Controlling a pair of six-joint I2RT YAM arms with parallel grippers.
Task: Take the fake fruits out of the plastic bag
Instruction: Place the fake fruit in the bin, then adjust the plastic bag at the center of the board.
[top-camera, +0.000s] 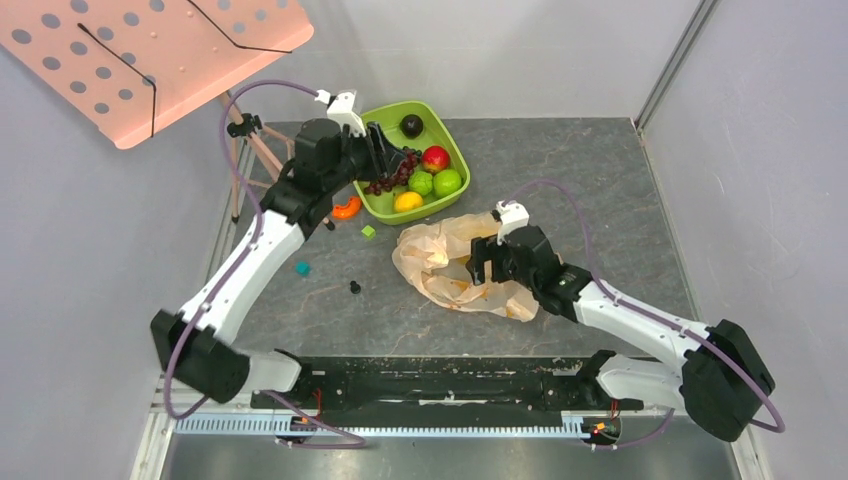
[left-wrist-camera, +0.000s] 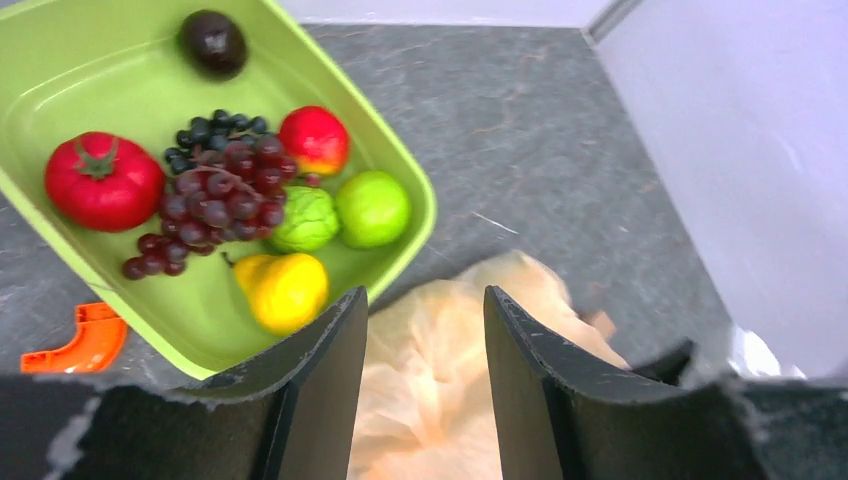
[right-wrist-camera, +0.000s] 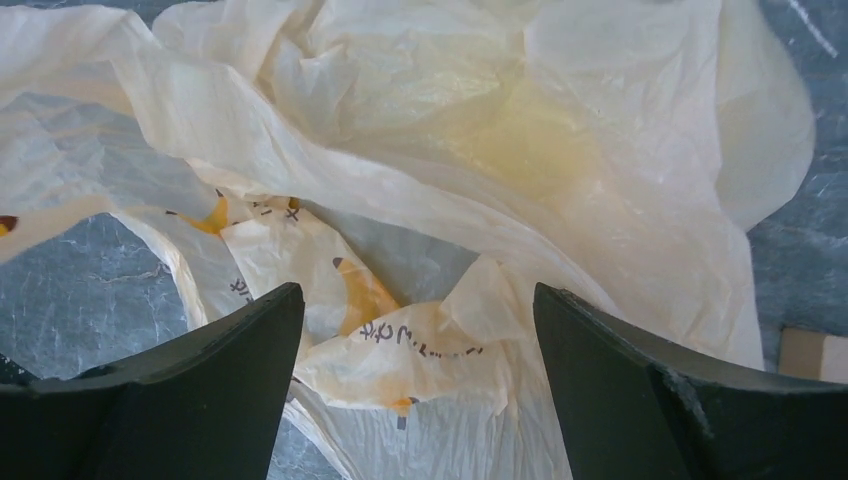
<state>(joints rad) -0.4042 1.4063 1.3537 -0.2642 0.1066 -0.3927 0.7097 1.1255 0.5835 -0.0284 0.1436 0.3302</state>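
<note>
Left gripper (left-wrist-camera: 425, 300) hangs part-open, empty, at tub (left-wrist-camera: 60, 60) holding grapes (left-wrist-camera: 220, 195); right gripper (right-wrist-camera: 418, 295) gapes empty over bag (right-wrist-camera: 400, 100): enter its mouth for yellow lump (right-wrist-camera: 540, 150), likely fruit, not film.

Crumpled plastic bag (right-wrist-camera: 420, 130), jaws spread wide

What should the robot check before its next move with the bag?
1. Left gripper empty, jaws apart: ok.
2. Red-purple grape bunch lying inside the green tub: ok.
3. Right gripper open, above the plastic bag: ok.
4. Any fruit inside the bag: cannot tell; only a yellow patch shows through the film.
5. Bag mouth open and easy to enter: cannot tell; the bag lies crumpled.
</note>
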